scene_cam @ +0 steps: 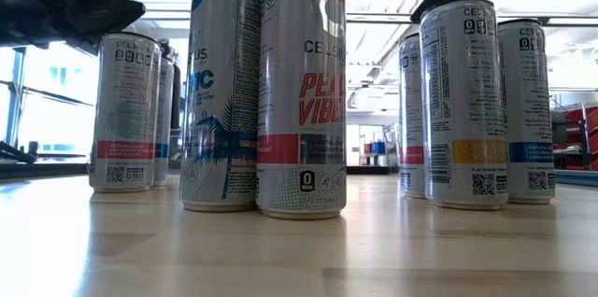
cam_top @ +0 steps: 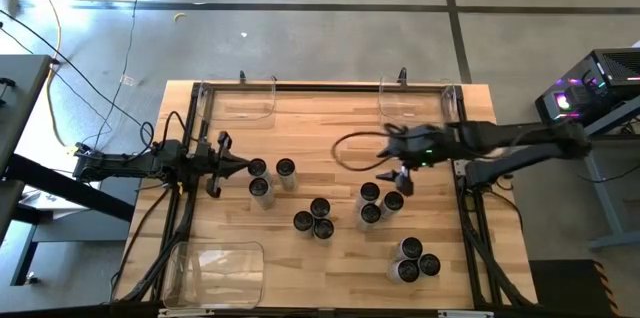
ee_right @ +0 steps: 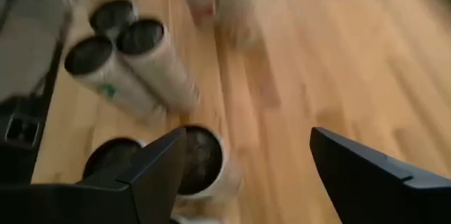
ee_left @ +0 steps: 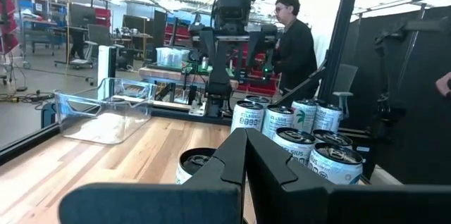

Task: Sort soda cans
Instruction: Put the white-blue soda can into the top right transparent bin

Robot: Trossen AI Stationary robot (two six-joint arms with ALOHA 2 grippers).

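- The left tool [cam_top: 243, 167] is held well above the desk at the left side of the desk [cam_top: 330, 118], its fingers pressed together on nothing and pointing toward the middle.
- Three soda cans [cam_top: 258, 169] stand just past its tip: one right at the tip, one [cam_top: 285, 169] beside that, and one [cam_top: 261, 189] slightly nearer the front edge.
- A clear bin [cam_top: 215, 266] lies at the front left corner, and another [cam_top: 240, 100] sits at the back left.
- Three more cans [cam_top: 319, 208] cluster upright near the middle of the desk.
- The right tool [cam_top: 394, 174] hangs over the right half with its fingers spread wide and nothing between them.
- A group of three cans [cam_top: 369, 194] stands directly beneath and just in front of that tool; in the right wrist view one dark can top [ee_right: 201, 155] lies beside one finger, not between the two.
- Three further cans [cam_top: 410, 250] stand near the front right, well apart from both tools.
- A person [ee_left: 292, 37] stands beyond the desk in the left wrist view.
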